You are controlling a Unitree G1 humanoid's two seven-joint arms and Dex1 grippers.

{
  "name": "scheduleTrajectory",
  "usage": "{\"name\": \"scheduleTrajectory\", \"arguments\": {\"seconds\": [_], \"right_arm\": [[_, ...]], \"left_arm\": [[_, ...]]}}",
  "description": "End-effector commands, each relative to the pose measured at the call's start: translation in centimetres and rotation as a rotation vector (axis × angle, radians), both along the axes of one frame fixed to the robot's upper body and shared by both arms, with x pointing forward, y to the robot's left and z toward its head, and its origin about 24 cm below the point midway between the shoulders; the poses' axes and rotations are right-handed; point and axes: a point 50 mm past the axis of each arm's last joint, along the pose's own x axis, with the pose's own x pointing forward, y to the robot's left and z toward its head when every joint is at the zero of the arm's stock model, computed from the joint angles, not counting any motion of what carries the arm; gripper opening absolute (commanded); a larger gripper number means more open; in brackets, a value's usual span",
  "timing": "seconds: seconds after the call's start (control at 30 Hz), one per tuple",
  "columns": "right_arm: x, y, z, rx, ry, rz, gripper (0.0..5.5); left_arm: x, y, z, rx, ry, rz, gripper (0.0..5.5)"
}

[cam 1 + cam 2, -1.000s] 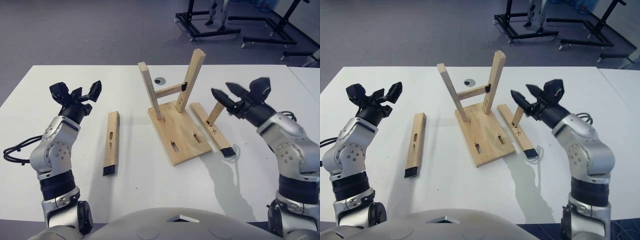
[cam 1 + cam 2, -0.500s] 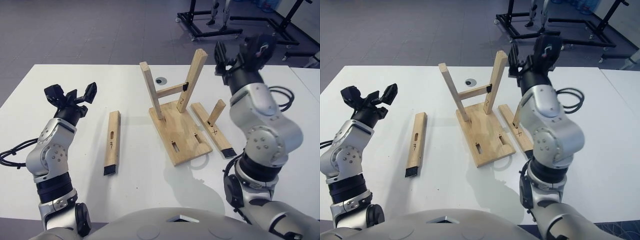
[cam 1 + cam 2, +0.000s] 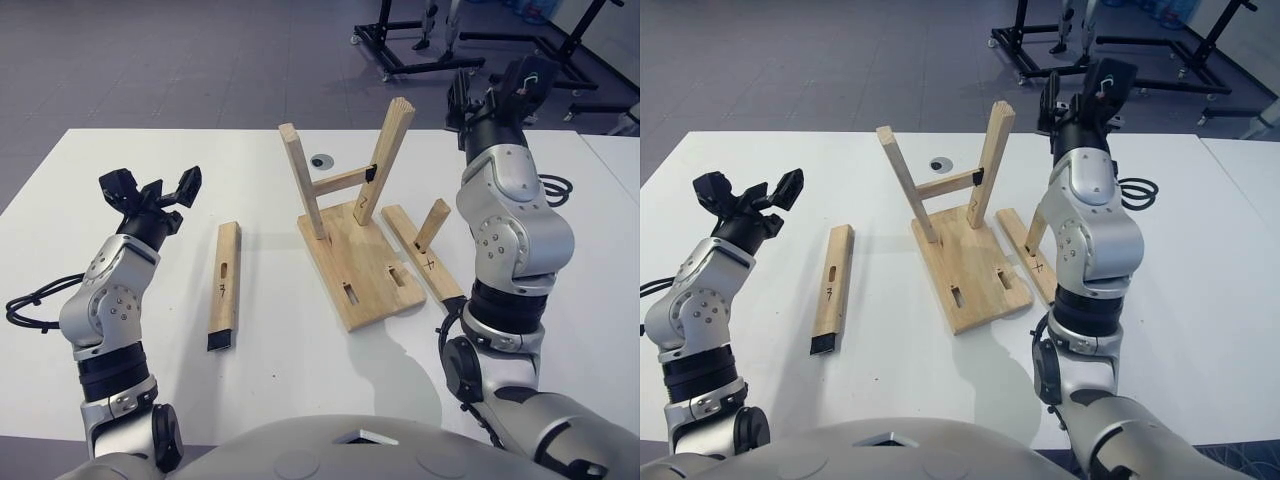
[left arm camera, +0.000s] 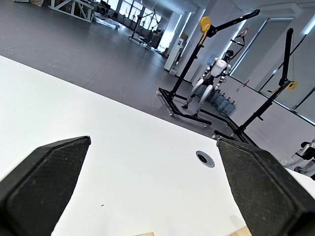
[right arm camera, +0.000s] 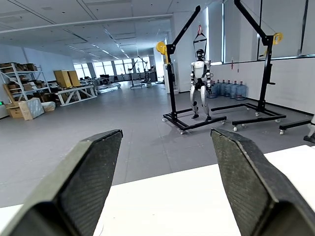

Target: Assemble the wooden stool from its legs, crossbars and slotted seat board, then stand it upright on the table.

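White table (image 3: 300,370): seat board (image 3: 365,275) mid-table with two upright legs (image 3: 385,160) and a crossbar (image 3: 340,182) slotted in, loose leg (image 3: 224,285) flat toward the left edge, stubbed leg (image 3: 430,262) toward the right; left gripper (image 3: 152,184) and right gripper (image 5: 166,132) both spread, empty, aloft; best to grasp a leg mid-length and enter its slot square.

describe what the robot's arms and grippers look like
The left arm and right arm are silver-grey, built of rounded joint housings with small bolts and black bands between segments. A black cable loops beside the left arm. The left gripper and right gripper are black, with two wedge-shaped fingers bearing finely textured faces.
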Motion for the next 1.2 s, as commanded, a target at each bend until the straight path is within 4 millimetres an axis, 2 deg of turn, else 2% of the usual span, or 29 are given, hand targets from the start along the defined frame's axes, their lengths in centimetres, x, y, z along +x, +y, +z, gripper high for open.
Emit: {"name": "scheduleTrajectory", "arguments": {"seconds": [0.03,0.17,0.2,0.27,0.3,0.33,0.43,0.53,0.63,0.73,0.77,0.83,0.9,0.93,1.0,1.07,1.2], "right_arm": [[-0.1,-0.4,-4.2,-0.010,0.123,-0.017,3.32],[-1.1,-0.8,-11.7,-0.023,0.334,-0.027,3.32],[-1.3,-0.8,-12.9,-0.013,0.363,-0.021,3.32],[-1.2,-0.6,-12.9,0.047,0.348,-0.008,3.32],[-1.0,-0.5,-12.2,0.063,0.318,-0.001,3.32],[-0.5,-0.5,-10.5,0.084,0.263,0.009,3.32],[0.7,-0.4,-3.2,0.107,0.066,0.060,3.32],[0.5,-1.1,2.3,0.100,-0.059,0.086,3.32],[-0.4,-3.0,5.7,0.056,-0.114,0.120,3.32],[-1.8,-7.2,7.0,-0.125,-0.015,0.237,3.32],[-2.4,-8.9,6.7,-0.154,0.075,0.297,3.32],[-4.2,-11.5,4.6,-0.157,0.289,0.458,3.32],[-6.1,-12.9,2.3,-0.106,0.465,0.575,3.32],[-7.0,-13.1,0.4,-0.088,0.555,0.617,3.32],[-8.4,-11.9,-4.0,-0.038,0.691,0.680,3.32],[-9.4,-10.5,-7.6,-0.002,0.740,0.682,3.62],[-10.9,-8.7,-12.1,0.036,0.768,0.602,4.34]], "left_arm": [[0.2,0.0,0.3,0.004,-0.009,-0.003,4.70],[0.1,-0.2,0.0,0.001,0.001,-0.007,4.70],[0.0,-0.3,0.0,0.001,0.002,-0.008,4.70],[0.1,-0.3,-0.1,0.001,0.005,-0.009,4.70],[0.1,-0.3,-0.1,0.002,0.006,-0.010,4.70],[0.1,-0.3,-0.1,0.003,0.006,-0.009,4.70],[0.1,-0.2,-0.1,0.004,0.003,-0.004,4.70],[0.0,-0.2,0.1,0.000,-0.005,0.003,4.70],[-0.3,0.0,0.2,-0.014,-0.013,0.019,4.70],[-2.0,0.5,0.4,-0.039,-0.016,0.070,4.70],[-3.0,0.9,0.4,-0.039,-0.016,0.095,4.70],[-5.1,1.6,0.2,-0.040,0.004,0.146,4.70],[-6.5,2.1,-0.3,-0.050,0.036,0.184,4.70],[-7.0,2.1,-0.5,-0.049,0.050,0.193,4.70],[-7.3,1.7,-0.6,-0.042,0.067,0.198,4.70],[-7.3,1.3,-0.7,-0.045,0.078,0.197,4.70],[-7.1,1.0,-1.3,-0.041,0.110,0.180,4.70]]}}
